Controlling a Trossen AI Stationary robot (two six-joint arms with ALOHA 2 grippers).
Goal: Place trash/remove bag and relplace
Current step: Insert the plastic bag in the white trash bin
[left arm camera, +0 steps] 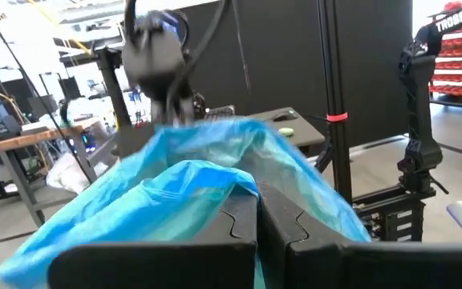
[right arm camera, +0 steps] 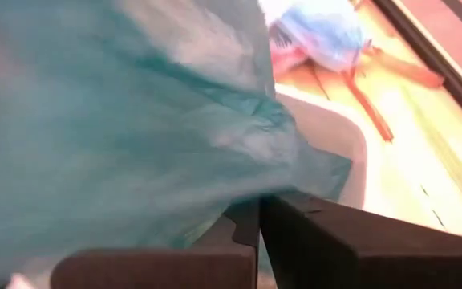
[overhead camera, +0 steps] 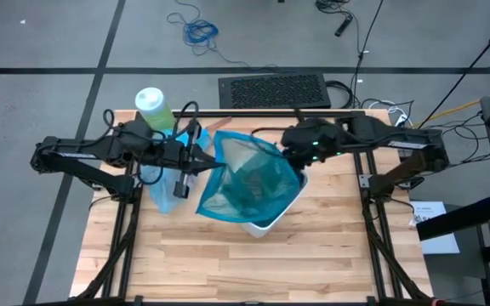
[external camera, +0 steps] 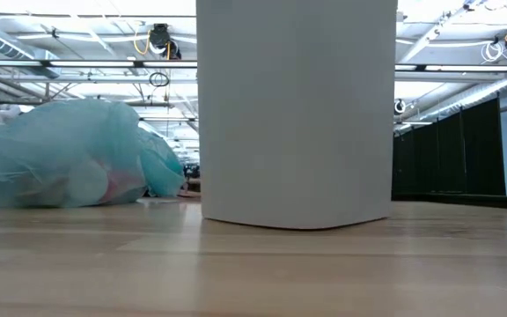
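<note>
High view, centre of the frame: a teal-green bag is stretched open over the white wastebasket on the wooden bench. The left gripper pinches the bag's left edge with its fingers pressed together, and the right gripper pinches the right edge likewise. The light-blue bag, holding trash, lies left of centre under the left arm, beside a green bottle
</note>
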